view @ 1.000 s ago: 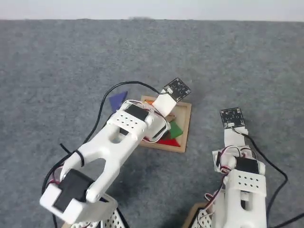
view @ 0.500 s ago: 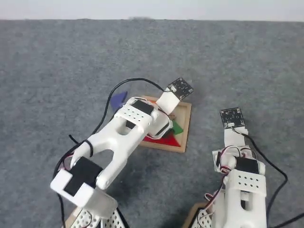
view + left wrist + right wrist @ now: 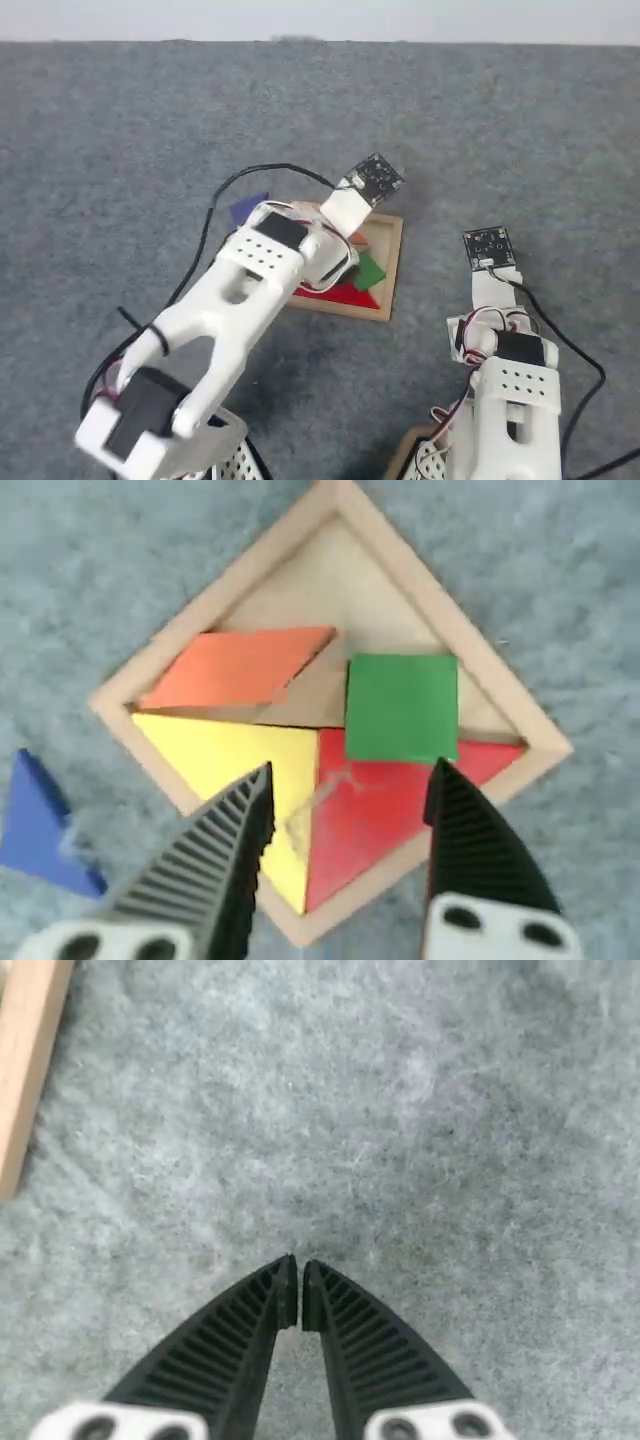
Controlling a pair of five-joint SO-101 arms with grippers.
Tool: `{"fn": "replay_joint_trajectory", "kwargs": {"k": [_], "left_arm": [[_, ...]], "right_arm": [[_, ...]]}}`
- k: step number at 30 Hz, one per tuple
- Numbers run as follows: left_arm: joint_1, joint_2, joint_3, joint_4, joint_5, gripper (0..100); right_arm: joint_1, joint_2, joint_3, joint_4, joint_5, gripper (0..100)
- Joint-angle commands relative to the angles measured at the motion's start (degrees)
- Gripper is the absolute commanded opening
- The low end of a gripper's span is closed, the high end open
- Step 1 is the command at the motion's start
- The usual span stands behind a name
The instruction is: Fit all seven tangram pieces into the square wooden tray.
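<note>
– Fingers (image 3: 225,865) of the left gripper (image 3: 352,778) are spread wide and hold nothing. They hang over the tray (image 3: 425,602), above the seam between the yellow triangle (image 3: 210,748) and the red triangle (image 3: 375,805). What could it spoil from there?
– Plenty, if it drops straight down. One tip would land on yellow, the other on red beside the green square (image 3: 402,708), and a push could slide them or tip an edge up. The pieces look loosely set, with bare wood showing between the square and the orange parallelogram (image 3: 235,668).
– And the blue triangle (image 3: 245,208)?
– It lies flat on the carpet (image 3: 120,130) near the tray's ten o'clock corner, apart from the rim. A thin piece on pile looks hard to pinch, so the tips may skid over it or shove it away.
– Where would it go?
– The bare wood is toward the one o'clock corner. Whether blue fits that gap as the others now sit cannot be told. If it doesn't, it may end up propped on the rim or on a neighbour.
– And the right gripper (image 3: 298,1265)?
– Its fingers (image 3: 240,1340) are pressed together with nothing between them, over carpet at about four o'clock from the tray. It poses little risk there, but it isn't steadying the tray, which could shift under a sideways push.
</note>
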Motion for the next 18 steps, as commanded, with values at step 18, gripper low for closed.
{"fn": "replay_joint_trajectory", "kwargs": {"k": [18], "left_arm": [[-1.5, 14.4, -5.8, -5.5, -0.5, 24]], "right_arm": [[-0.3, -1.2, -0.3, -0.9, 0.9, 2.7]]}}
